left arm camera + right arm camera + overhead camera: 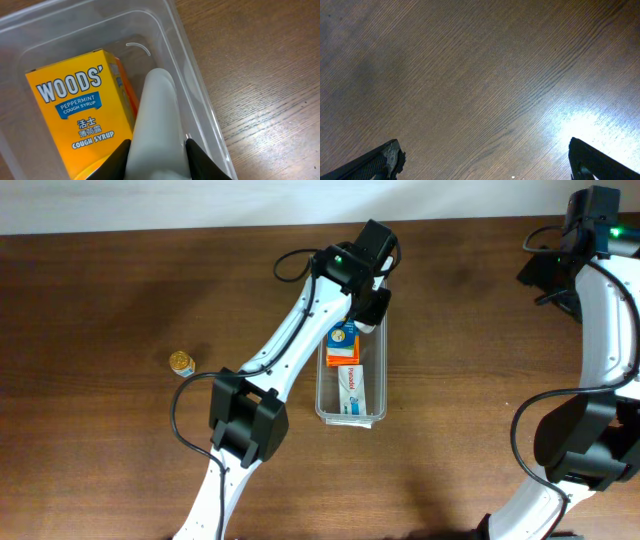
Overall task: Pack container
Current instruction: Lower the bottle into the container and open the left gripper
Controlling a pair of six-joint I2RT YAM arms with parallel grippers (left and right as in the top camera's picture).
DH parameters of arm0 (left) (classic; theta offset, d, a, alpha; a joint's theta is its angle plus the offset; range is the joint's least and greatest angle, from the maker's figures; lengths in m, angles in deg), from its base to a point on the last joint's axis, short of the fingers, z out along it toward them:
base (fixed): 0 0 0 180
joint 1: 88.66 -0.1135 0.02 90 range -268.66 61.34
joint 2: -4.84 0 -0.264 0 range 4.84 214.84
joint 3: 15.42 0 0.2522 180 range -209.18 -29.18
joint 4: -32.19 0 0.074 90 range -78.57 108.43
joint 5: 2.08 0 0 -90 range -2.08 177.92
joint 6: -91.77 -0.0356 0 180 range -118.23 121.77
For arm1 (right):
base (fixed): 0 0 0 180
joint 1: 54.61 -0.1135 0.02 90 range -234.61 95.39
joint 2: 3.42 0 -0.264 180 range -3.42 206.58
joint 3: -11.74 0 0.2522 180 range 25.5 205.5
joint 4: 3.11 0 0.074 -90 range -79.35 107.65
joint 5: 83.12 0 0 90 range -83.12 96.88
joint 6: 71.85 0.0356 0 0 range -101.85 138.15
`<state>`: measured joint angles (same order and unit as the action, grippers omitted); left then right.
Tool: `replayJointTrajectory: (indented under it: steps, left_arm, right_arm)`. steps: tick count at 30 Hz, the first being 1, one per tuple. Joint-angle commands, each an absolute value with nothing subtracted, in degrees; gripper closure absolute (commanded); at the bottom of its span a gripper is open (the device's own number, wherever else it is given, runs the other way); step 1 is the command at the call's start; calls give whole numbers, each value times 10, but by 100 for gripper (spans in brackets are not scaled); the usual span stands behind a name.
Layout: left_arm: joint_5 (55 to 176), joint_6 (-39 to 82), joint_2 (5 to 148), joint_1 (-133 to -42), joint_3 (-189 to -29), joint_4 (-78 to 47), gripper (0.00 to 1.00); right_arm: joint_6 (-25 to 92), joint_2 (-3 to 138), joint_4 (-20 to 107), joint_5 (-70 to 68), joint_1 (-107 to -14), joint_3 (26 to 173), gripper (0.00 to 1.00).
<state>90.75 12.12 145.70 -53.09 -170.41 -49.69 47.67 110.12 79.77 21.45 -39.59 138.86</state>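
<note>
The clear plastic container lies lengthwise at the table's middle. In it are an orange Woods' cough syrup box and a white box with red and blue print. My left gripper is over the container's far end, shut on a white tube-shaped object. In the left wrist view the gripper holds this object inside the container, right beside the orange box. My right gripper is open and empty at the far right, over bare wood.
A small round gold item lies on the brown wooden table to the left of the left arm. The left arm stretches diagonally from the front edge to the container. The right arm stands along the right edge.
</note>
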Motion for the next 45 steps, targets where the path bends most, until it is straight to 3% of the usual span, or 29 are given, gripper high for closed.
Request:
replayJointTrajectory:
  steps: [1,10,13,18,26,30,35,37,38,39,45]
  left_arm:
    - [916,128,1467,-528,-1715,-494,75]
    - [915,128,1467,-528,-1715,-491,71]
    - [911,128,1467,-528,-1715,-488,61]
    - [911,124,1467,-528,-1715,-480,53]
    - [898,124,1467,-536,-1730,-480,51]
    - [899,124,1467,-551,-1780,-486,39]
    - [899,124,1467,-577,-1874,-512,31]
    - [899,124,1467,-590,-1919,-530,20]
    - [899,124,1467,-598,-1939,-540,7]
    - [899,122,1467,-605,-1959,-552,1]
    - [894,102,1467,-666,-2059,-670,1]
  right_arm:
    - [473,1106,798,224,-392,1388,2]
    - [473,1106,798,224,-392,1388,2]
    - [473,1106,798,224,-392,1388,2]
    - [473,1106,798,224,-392,1388,2]
    - [473,1106,798,224,-392,1388,2]
    - [473,1106,798,224,-392,1388,2]
    - [473,1106,798,224,-392,1388,2]
    - [473,1106,798,224,-392,1388,2]
    - [473,1106,798,224,-392,1388,2]
    - [473,1106,798,224,-392,1388,2]
    - [473,1106,798,224,-392,1388,1]
